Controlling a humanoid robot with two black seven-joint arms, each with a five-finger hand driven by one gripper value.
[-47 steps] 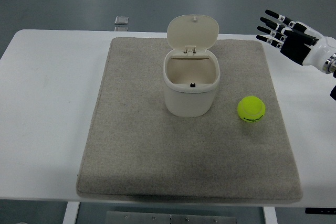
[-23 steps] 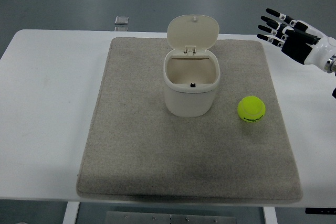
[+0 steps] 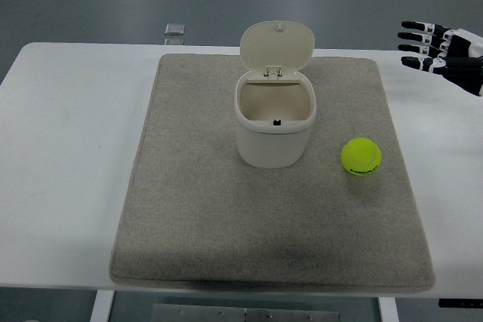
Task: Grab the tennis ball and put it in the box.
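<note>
Tennis ball [image 3: 361,157] sat on grey mat [image 3: 272,179], toward the right edge of white worktop [image 3: 68,148], just right of cream box [image 3: 275,120] but apart from it. Box stood upright near the mat's middle, nearer the far edge, its hinged lid [image 3: 278,47] raised and tilted back, inside open to view. Mat covered most of the worktop's centre, reaching close to the near edge. Right hand [image 3: 445,54] hovered over the far right corner of the worktop, partly cut off by the picture's side; fingers [image 3: 417,38] spread and straight, pointing left, holding nothing, well apart from the ball. Small square item [image 3: 174,29] lay on the floor beyond the far edge, too small to identify.
</note>
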